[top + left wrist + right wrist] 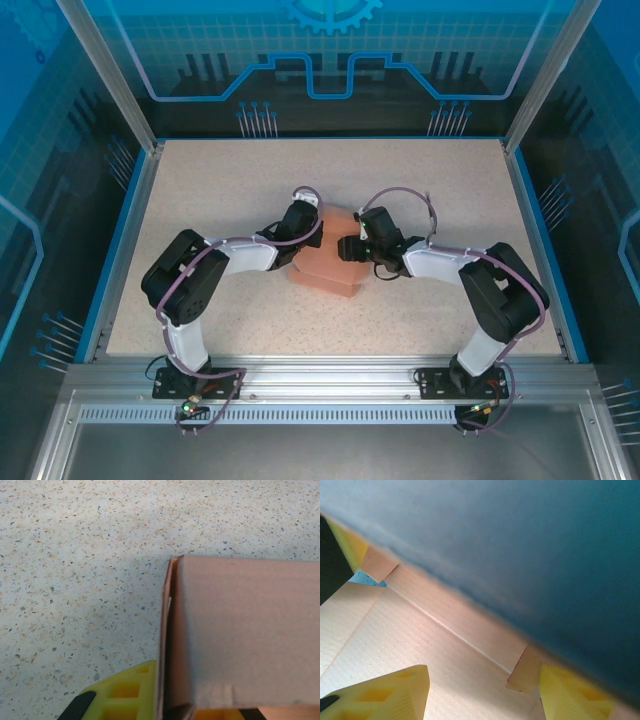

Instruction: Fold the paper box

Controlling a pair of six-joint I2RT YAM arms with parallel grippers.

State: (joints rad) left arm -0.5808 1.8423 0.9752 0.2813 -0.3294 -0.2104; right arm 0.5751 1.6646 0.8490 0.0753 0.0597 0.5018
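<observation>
Top external | paper box [325,275]: salmon card, walls folded up | left fingers [125,695] pinching one wall | right fingers [385,695] apart

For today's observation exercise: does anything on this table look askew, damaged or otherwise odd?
Nothing spilled or torn. The paper box is only partly folded: in the left wrist view its side flap stands slightly off the main panel, leaving a thin dark gap.
</observation>
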